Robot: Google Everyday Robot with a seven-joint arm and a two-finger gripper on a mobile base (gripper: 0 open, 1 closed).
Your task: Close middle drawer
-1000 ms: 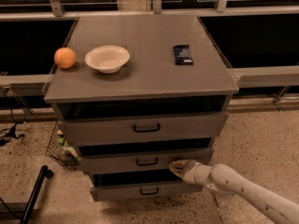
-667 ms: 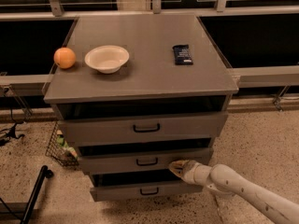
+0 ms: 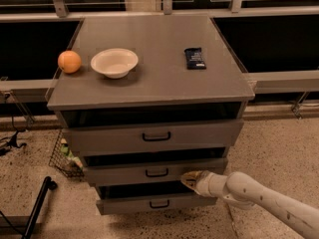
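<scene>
The grey cabinet (image 3: 149,78) has three drawers, all pulled out a little. The middle drawer (image 3: 124,173) has a plain flat front with a small black bar handle (image 3: 156,173). My gripper (image 3: 190,178) on a white arm (image 3: 259,200) comes in from the lower right. Its tip rests against the right part of the middle drawer's front, to the right of the handle. The top drawer (image 3: 149,137) stands above it and the lowest drawer (image 3: 149,203) sticks out below.
On the cabinet top lie an orange (image 3: 69,61), a white bowl (image 3: 114,62) and a dark snack packet (image 3: 195,58). A wire basket (image 3: 64,157) stands on the floor to the left. A black pole (image 3: 36,207) leans at the lower left.
</scene>
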